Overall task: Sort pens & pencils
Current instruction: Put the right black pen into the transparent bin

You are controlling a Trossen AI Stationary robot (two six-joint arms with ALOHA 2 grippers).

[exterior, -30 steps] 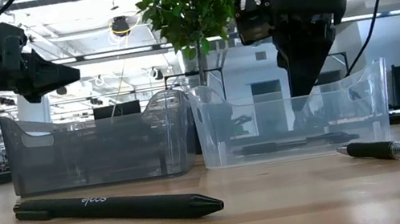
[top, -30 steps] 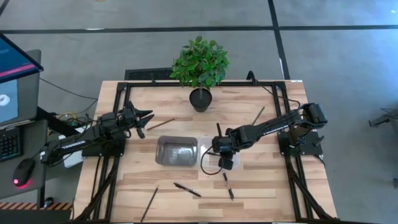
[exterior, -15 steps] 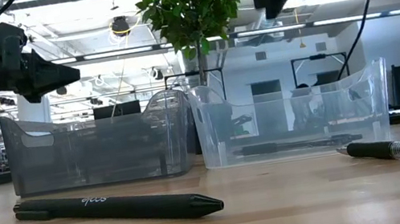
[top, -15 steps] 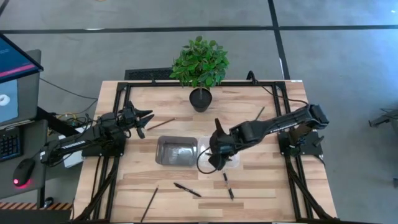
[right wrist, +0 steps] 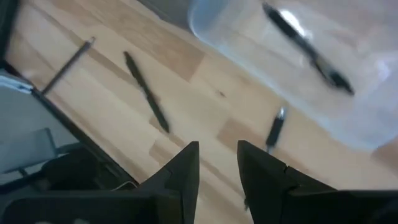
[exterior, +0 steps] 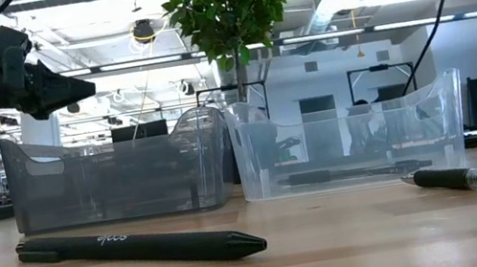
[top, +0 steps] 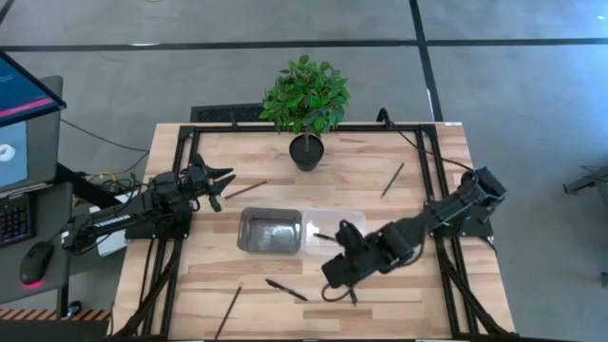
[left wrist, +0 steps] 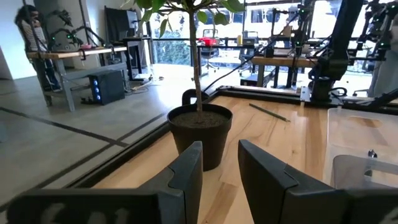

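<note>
Right gripper (top: 334,275): over the table's front part, just in front of the clear bin; in the right wrist view its fingers (right wrist: 184,173) stand a bit apart w/ bare wood in the gap, nothing pinched.
Left gripper (top: 220,182): waits over the table's left side, near the far-left pencil; fingers (left wrist: 186,171) spread w/ a small gap, hold nothing.
Clear bin (top: 328,224): mid-table, right of the grey bin, walls side by side; 1 pen (right wrist: 308,48) lies inside on the bottom.
Grey bin (top: 270,231): mid-table, left of the clear one; if sth is inside, cannot tell.
Pens on table: 1 black pen (top: 286,290) near the front edge, slanted; 1 more pen (right wrist: 274,129) just outside the clear bin wall, close to the right gripper.
Pencils: 1 (top: 246,189) behind the grey bin on the left; 1 (top: 392,178) on the far right part; 1 (top: 229,310) at the front-left, reaching the edge. All flat, well apart from each other.
Plant (top: 305,100): potted, far edge centre, upright.
Table (top: 418,152): light wood.
</note>
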